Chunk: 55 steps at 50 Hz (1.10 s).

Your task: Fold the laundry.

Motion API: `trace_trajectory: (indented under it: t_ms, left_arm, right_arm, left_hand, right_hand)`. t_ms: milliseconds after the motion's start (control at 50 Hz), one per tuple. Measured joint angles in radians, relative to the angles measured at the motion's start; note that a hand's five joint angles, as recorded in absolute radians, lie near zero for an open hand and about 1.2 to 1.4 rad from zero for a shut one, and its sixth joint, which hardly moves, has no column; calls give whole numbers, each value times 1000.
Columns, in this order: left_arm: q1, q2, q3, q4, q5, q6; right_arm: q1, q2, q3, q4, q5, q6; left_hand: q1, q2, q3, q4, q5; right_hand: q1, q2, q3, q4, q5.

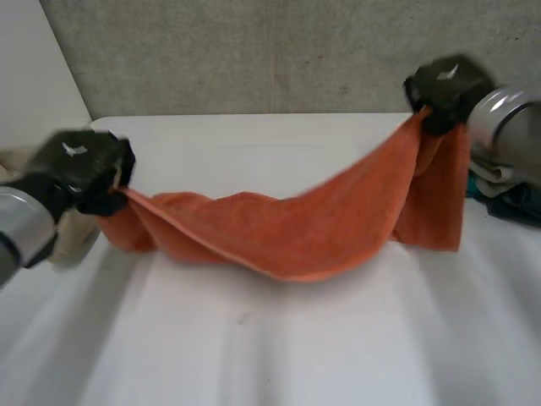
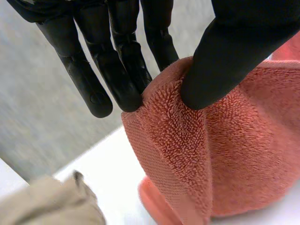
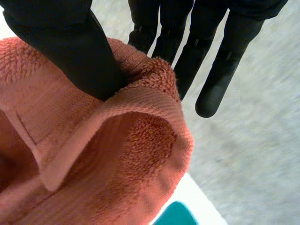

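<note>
One orange towel [image 1: 296, 228] sags between two hands: the left hand [image 1: 84, 169] pinches its left end, and the right hand [image 1: 446, 89] pinches its right end at about the same height.

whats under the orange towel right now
The white table. The orange towel hangs between the left hand and right hand, each pinching an end. Anything beneath its sagging middle is hidden.

Plain orange towel [image 1: 296, 228], white table [image 1: 254, 338], beige cloth [image 2: 47, 206], teal cloth [image 3: 176, 215]
</note>
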Motion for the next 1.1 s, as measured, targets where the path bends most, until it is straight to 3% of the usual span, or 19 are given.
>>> trace_trajectory:
  t_ms: [100,160,200,320,400,560,660,780,920,1100]
  left_arm:
    - [-35,-204,67,91,-70,9]
    - [-53,-332,152,130,-132,13]
    - [-62,-382,197,134,-162,14]
    - [-89,-439,285,93,-218,10]
    - [-103,-406,277,71,-220,4]
    - [-105,-302,207,90,-187,-1]
    - [-100,-235,182,103,-168,-5]
    - [-105,-168,173,89,-162,-18]
    - [-119,-113,167,77,-164,-42]
    - [-125,-78,160,75,-169,-61]
  right_arm:
    - [40,215,-93,-85,94,-12]
    - [65,341,-160,-175,191,-27]
    - [75,389,-185,-233,251,-42]
    - [83,354,-126,-375,371,-64]
    - [67,199,32,-404,327,-26]
    - [17,-82,362,-275,89,18]
    - [-2,-153,514,-91,13,30]
    - [9,-164,661,-106,-62,100]
    - [56,-113,767,-356,-74,152]
    - [119,7,745,-550,36,85]
  left_hand:
    - [0,0,0,0,0]
    - [0,0,0,0,0]
    - [0,0,0,0,0]
    - [0,0,0,0,0]
    - [0,0,0,0,0]
    - [0,0,0,0,0]
    - [0,0,0,0,0]
    - [0,0,0,0,0]
    - [0,0,0,0,0]
    - [0,0,0,0,0]
  right_hand:
    - [-38,-60,-55,-59,-43]
    - [-552,-595,-585,-571,-562]
    - [-789,-833,-820,-829,-820]
    - [-906,-968,-979,-986,-946]
    - [-906,-968,-979,-986,-946]
    - [-786,-836,-842,-857,-820]
    - [-642,-697,-705,-712,-675]
    - [-605,-654,-661,-668,-630]
    - [-593,-638,-646,-654,-615]
    - [-512,-560,-564,-575,-541]
